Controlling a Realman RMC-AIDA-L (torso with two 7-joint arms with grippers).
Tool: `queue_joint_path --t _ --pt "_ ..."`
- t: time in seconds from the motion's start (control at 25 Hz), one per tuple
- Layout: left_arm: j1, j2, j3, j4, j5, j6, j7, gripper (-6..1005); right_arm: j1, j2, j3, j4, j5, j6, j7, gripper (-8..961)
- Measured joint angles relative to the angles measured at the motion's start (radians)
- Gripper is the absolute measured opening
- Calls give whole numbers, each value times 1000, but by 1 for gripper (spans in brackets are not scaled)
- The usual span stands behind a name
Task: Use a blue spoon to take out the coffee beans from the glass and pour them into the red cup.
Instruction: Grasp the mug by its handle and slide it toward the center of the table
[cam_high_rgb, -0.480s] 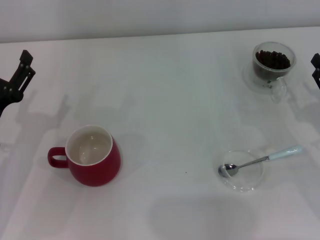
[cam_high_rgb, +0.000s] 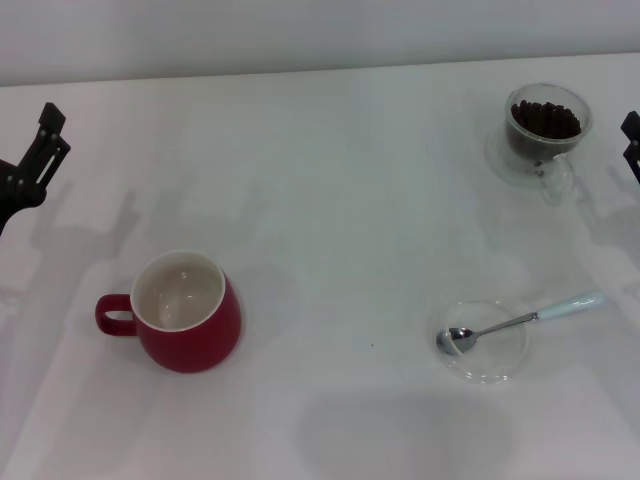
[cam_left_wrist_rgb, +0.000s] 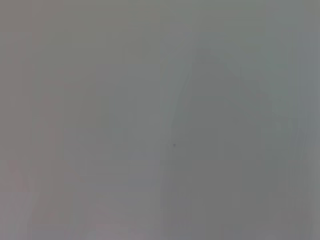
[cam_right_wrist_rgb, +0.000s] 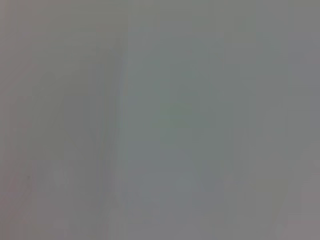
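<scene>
2 claws of mine sit at the tabletop's edges, empty, well apart from everything.
My left claw (cam_high_rgb: 35, 150) is far left, my right claw (cam_high_rgb: 631, 140) far right beside the glass (cam_high_rgb: 545, 135) of coffee beans (cam_high_rgb: 546, 119); the left is open; I cannot tell how open the right is. The blue spoon (cam_high_rgb: 525, 321) rests bowl-down in a shallow glass dish (cam_high_rgb: 486, 340); the red cup (cam_high_rgb: 185, 310) stands front-left on the white tabletop (cam_high_rgb: 340, 200).

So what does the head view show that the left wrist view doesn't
Only the head view shows the red cup, empty; the glass holding coffee beans; the blue spoon, its bowl resting in a shallow glass dish; and the left gripper and right gripper at the frame's edges. The left wrist view adds nothing of its own: just a blank pale surface with faint shadows. Both share only that bare white table.
</scene>
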Motion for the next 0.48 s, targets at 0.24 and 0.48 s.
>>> queue_joint_path --t 0.24,0.48 --pt "-6 1 -2 0 0 -4 0 876 0 0 -3 1 0 1 6 486" --pt "-9 2 -3 3 -26 -1 0 877 0 0 -4 1 0 1 10 486"
